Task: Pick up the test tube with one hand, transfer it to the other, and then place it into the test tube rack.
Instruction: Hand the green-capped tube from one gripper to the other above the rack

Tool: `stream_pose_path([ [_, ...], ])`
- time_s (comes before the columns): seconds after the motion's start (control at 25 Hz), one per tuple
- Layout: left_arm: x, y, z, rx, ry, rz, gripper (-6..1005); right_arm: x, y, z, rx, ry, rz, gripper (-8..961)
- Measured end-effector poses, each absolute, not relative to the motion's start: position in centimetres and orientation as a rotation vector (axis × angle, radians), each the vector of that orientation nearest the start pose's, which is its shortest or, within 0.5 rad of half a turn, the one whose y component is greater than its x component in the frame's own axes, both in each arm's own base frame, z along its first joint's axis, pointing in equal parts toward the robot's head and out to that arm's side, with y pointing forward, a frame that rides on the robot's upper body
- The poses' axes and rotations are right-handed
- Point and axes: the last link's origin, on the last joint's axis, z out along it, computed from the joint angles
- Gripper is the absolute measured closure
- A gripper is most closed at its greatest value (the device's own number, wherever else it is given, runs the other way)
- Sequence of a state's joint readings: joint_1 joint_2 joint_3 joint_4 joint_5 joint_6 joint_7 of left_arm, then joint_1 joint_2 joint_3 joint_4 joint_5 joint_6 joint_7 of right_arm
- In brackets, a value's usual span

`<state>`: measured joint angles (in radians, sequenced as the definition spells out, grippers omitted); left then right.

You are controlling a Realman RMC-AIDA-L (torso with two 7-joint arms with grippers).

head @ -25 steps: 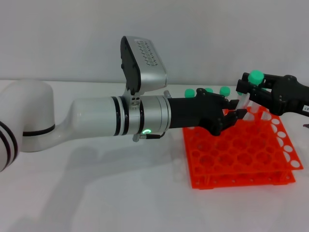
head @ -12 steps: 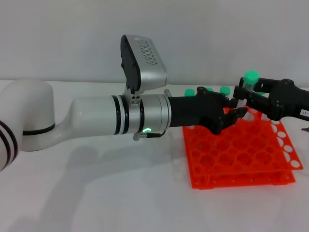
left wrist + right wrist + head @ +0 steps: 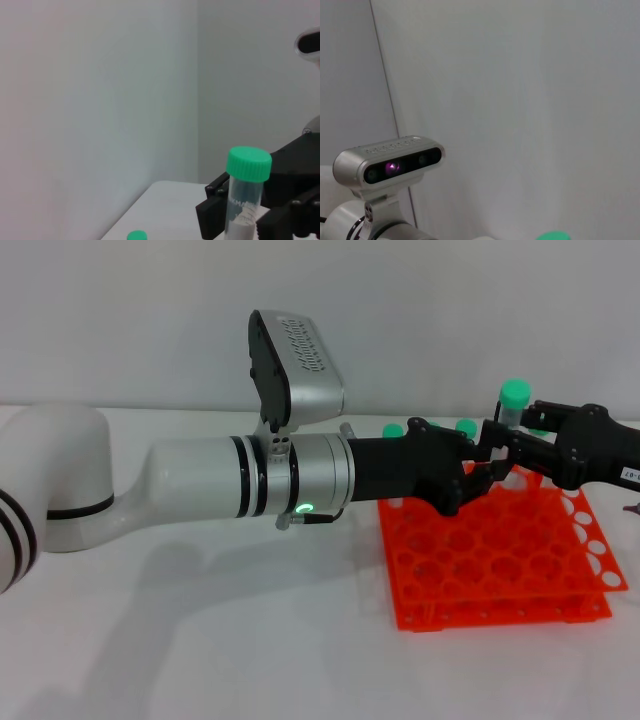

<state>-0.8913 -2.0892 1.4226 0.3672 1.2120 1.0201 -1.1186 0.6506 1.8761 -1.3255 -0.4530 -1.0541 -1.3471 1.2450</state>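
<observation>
The test tube [image 3: 511, 406] stands upright above the far edge of the orange rack [image 3: 500, 560]. The left gripper is closed on it. The right gripper is around it, fingers apart. The table's near side looks roomy.

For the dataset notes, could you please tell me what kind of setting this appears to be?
Probably a lab-style test bench: an orange test tube rack on a plain white table, green-capped tubes in its back row, and a bare white wall.
</observation>
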Motion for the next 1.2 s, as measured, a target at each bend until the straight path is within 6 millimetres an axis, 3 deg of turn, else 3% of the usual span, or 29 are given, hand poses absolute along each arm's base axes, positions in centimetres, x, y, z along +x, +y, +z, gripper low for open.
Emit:
stream_pose_path([
  [0.08,-12.5,40.6,-9.1,-2.712,-0.221,-0.74,663,20.1,39.5,3.3,-2.53,0.418,1.047,450],
  [0.4,-12.6,40.5,-9.2,-2.714,-0.226,-0.738,658,20.1,39.5,3.2,-2.527,0.411,1.047,687],
  [1.2,-14.2,40.4,-8.5,-2.606,-0.265,-0.8,645,19.9,39.5,3.1,-2.489,0.438,1.098,712],
])
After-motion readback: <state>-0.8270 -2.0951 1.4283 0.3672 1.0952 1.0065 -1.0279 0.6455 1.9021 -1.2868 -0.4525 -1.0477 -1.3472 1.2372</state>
